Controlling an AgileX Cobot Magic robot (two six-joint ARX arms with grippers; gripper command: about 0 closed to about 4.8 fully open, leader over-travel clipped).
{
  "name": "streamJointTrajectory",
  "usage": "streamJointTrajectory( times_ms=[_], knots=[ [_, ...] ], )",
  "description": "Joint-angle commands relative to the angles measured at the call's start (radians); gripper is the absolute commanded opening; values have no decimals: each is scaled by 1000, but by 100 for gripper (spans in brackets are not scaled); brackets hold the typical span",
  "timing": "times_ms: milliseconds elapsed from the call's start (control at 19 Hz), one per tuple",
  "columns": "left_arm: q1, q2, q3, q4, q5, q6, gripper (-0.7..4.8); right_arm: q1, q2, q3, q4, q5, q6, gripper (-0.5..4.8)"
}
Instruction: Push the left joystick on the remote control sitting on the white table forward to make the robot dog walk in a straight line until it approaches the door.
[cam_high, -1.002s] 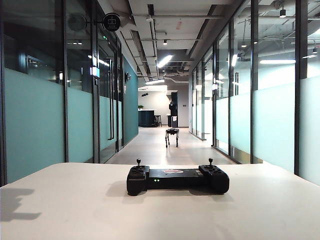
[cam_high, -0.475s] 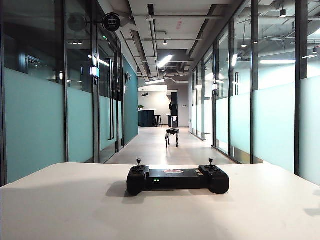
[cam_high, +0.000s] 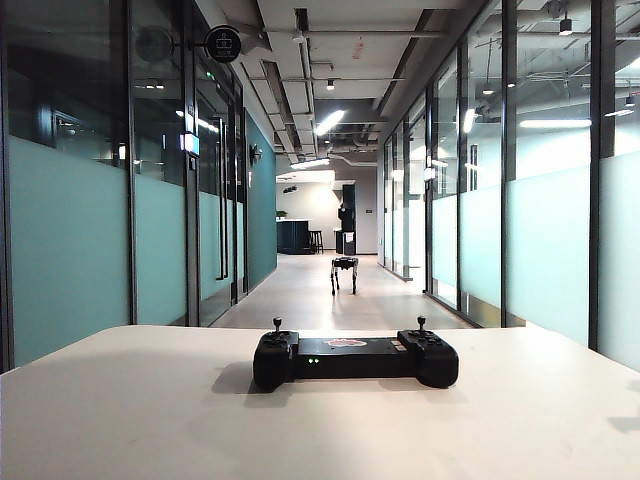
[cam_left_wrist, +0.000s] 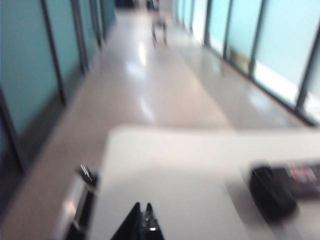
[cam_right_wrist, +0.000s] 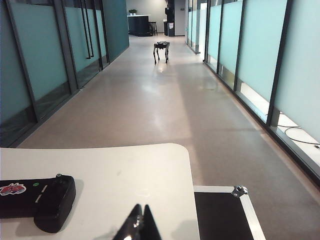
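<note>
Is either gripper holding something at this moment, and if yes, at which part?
Nothing is held. The left gripper and the right gripper are both shut on nothing, above the white table, apart from the remote control.

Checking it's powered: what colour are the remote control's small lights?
Green, on the remote control; clearest in the exterior view.

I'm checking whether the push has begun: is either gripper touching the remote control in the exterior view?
No. The remote control sits alone on the white table, with no gripper in that view.
</note>
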Motion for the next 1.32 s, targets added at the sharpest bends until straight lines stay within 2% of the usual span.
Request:
streamJointTrajectory(
  times_ms=[53,158,527,844,1318],
  knots=[
    [68,-81,-6,-5,63,13,-5,-1,-3,-9,10,-2,3,3],
    [107,-127,-29,2,82,11,-5,-1,-3,-9,10,-2,3,3],
    [108,-125,-50,-66,41,0,-5,-1,-3,-9,9,-2,3,3],
    [69,-125,-50,-66,1,-7,-5,-1,-3,-9,9,-2,3,3],
    [13,-125,-50,-67,17,-6,-5,-1,-3,-9,9,-1,3,3]
  ],
)
